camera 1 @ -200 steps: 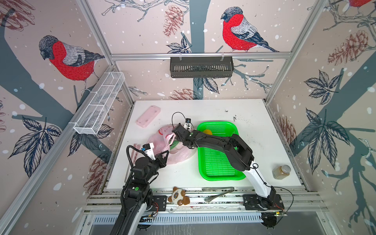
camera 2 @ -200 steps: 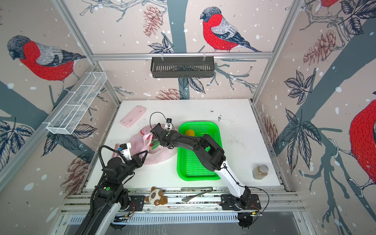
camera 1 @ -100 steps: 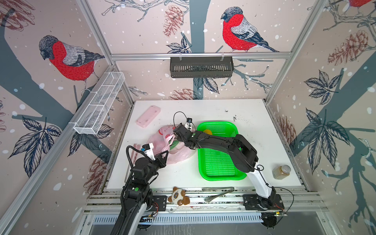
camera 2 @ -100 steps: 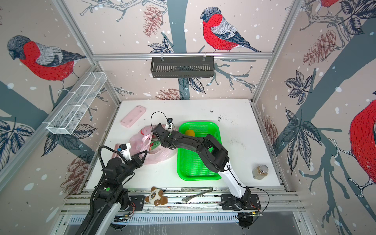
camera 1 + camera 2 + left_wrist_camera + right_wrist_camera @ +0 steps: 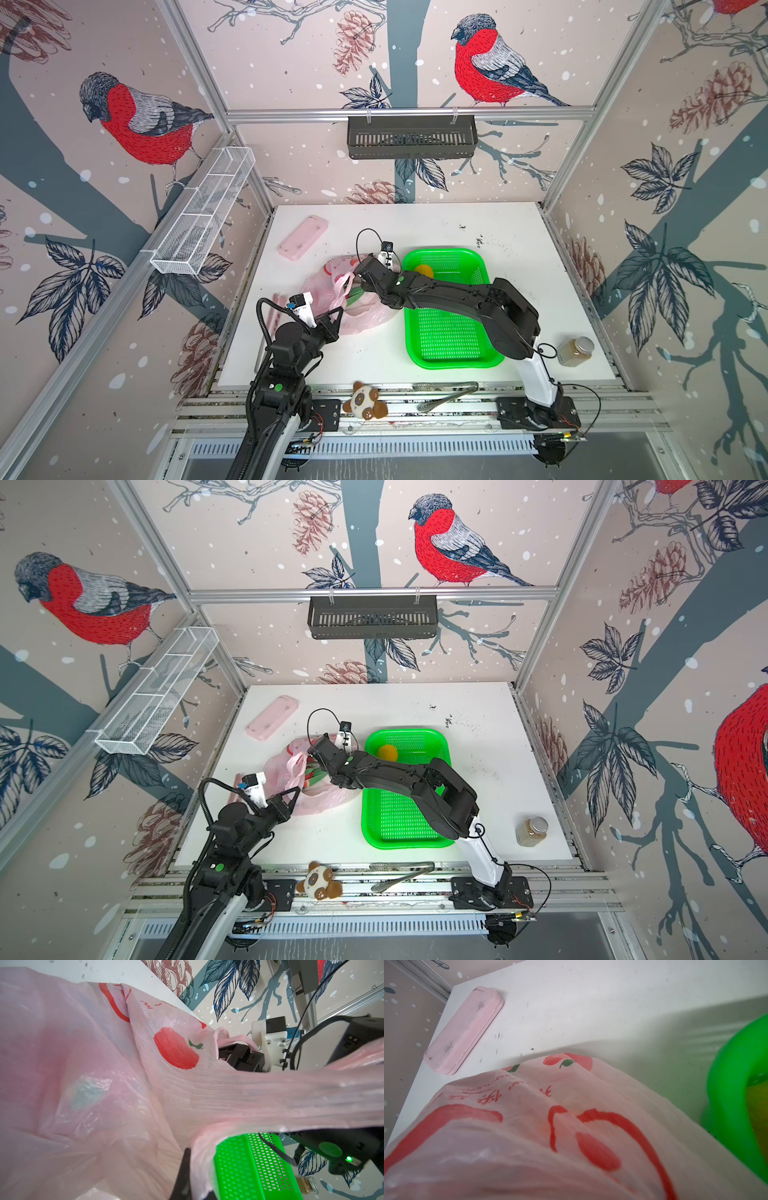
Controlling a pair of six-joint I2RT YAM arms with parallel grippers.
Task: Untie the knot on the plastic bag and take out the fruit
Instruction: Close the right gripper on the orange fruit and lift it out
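Note:
The pale-pink plastic bag point(image 5: 332, 291) point(image 5: 286, 775) lies left of the green basket point(image 5: 453, 361). My left gripper point(image 5: 337, 316) point(image 5: 294, 793) is shut on one stretched handle of the bag, seen up close in the left wrist view point(image 5: 270, 1097), with one dark finger point(image 5: 182, 1172) beside it. My right gripper point(image 5: 356, 275) point(image 5: 312, 754) reaches into the bag's mouth, and plastic hides its jaws. A magenta fruit with green tips point(image 5: 356, 296) point(image 5: 316, 776) shows in the mouth. A yellow ball point(image 5: 424, 271) point(image 5: 387, 752) lies in the basket. No knot is in view.
A flat pink case point(image 5: 303, 243) point(image 5: 465, 1028) lies at the back left. A plush toy point(image 5: 365, 405) and metal tongs point(image 5: 446, 395) rest on the front rail. A small jar point(image 5: 575, 351) stands at the front right.
The right arm's elbow has shifted a little to the right while its gripper stays at the bag's mouth. The left arm has not moved.

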